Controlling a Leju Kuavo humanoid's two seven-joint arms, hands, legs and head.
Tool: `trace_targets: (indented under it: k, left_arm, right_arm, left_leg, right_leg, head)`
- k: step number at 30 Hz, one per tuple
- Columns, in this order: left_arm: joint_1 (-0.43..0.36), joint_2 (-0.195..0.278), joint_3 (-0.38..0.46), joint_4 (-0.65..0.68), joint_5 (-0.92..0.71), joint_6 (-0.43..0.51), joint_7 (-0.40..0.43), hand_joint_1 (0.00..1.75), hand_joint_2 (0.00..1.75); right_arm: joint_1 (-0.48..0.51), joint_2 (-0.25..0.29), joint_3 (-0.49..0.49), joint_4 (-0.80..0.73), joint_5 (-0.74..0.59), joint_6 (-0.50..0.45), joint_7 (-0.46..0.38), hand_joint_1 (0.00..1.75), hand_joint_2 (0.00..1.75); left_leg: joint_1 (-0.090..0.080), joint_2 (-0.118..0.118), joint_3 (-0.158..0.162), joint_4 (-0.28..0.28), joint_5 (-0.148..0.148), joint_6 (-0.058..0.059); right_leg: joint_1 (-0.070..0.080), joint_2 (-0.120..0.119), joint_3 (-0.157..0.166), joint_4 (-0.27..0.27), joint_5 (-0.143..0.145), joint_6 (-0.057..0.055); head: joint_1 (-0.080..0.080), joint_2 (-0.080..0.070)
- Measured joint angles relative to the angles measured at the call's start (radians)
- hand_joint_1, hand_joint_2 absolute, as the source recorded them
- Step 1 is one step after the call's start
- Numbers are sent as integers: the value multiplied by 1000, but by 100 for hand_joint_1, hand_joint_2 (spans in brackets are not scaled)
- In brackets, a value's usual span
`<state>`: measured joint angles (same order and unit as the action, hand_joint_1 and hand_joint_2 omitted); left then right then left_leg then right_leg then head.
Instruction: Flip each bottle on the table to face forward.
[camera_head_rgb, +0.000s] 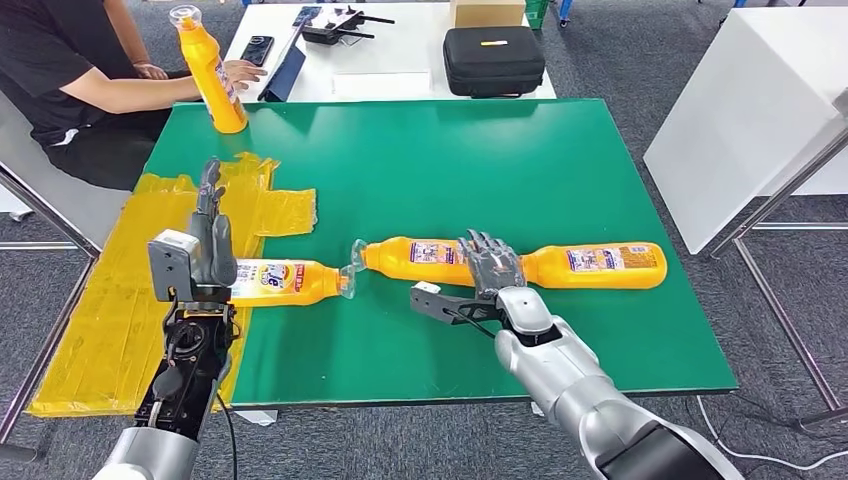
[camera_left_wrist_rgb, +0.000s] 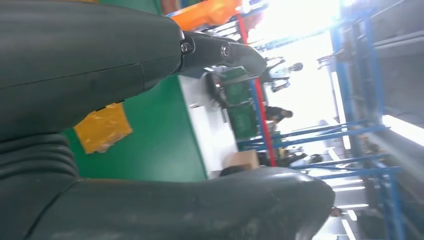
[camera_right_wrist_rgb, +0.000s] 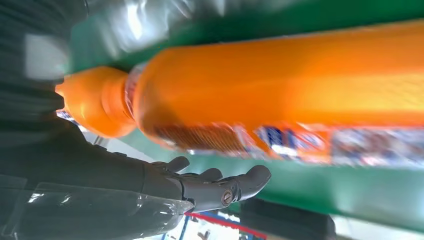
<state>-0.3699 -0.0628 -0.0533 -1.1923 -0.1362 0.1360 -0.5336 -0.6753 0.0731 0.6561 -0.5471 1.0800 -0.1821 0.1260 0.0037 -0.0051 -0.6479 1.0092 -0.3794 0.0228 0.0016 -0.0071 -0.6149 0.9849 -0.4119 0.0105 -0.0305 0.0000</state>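
Three orange plastic bottles with printed labels are laid on their sides across the green tabletop (camera_head_rgb: 560, 160), so that each can be rolled about its long axis until its label faces forward. The left bottle (camera_head_rgb: 285, 281) lies just beside the left robot hand (camera_head_rgb: 212, 245), its cap end nearly meeting the cap of the middle bottle (camera_head_rgb: 420, 259). The right bottle (camera_head_rgb: 600, 265) lies with its cap end toward the middle one's base.

The right robot hand (camera_head_rgb: 492, 265) is spread over the junction of the middle and right bottles, fingers apart and draped on top; in the right wrist view an orange body (camera_right_wrist_rgb: 280, 90) is seen close above the open fingers (camera_right_wrist_rgb: 220, 187), with nothing clasped (contact cannot be told for certain). The left robot hand is held upright with straight fingers, gripping nothing.

A fourth orange bottle (camera_head_rgb: 212, 75) stands upright at the far left corner, near a seated person's hand (camera_head_rgb: 240, 72). Crumpled yellow plastic sheeting (camera_head_rgb: 110, 310) covers the tabletop's left edge and could snag the left bottle when it is rolled. A black zip case (camera_head_rgb: 493, 60) rests on the white desk beyond.
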Motion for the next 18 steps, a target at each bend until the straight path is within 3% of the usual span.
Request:
trace_targets:
  k: [14, 15, 18]
  left_arm:
    - [60, -8, -33, -152, 33, -2, -12, 0, 0]
    - [65, -8, -35, -159, 40, -2, -12, 0, 0]
    - [80, -8, -37, -179, 63, -2, -19, 0, 0]
  right_arm:
    - [-50, -10, -9, 92, 40, 20, 26, 0, 175]
    - [-56, -12, -9, 100, 43, 28, 28, 18, 175]
    - [-70, -17, -9, 124, 49, 50, 21, 145, 175]
  left_leg:
    - [0, 0, 0, 0, 0, 0]
    - [0, 0, 0, 0, 0, 0]
    - [0, 0, 0, 0, 0, 0]
  right_leg:
    - [0, 0, 0, 0, 0, 0]
    - [0, 0, 0, 0, 0, 0]
    - [0, 0, 0, 0, 0, 0]
  head:
    - [0, 0]
    - [0, 0]
    - [0, 0]
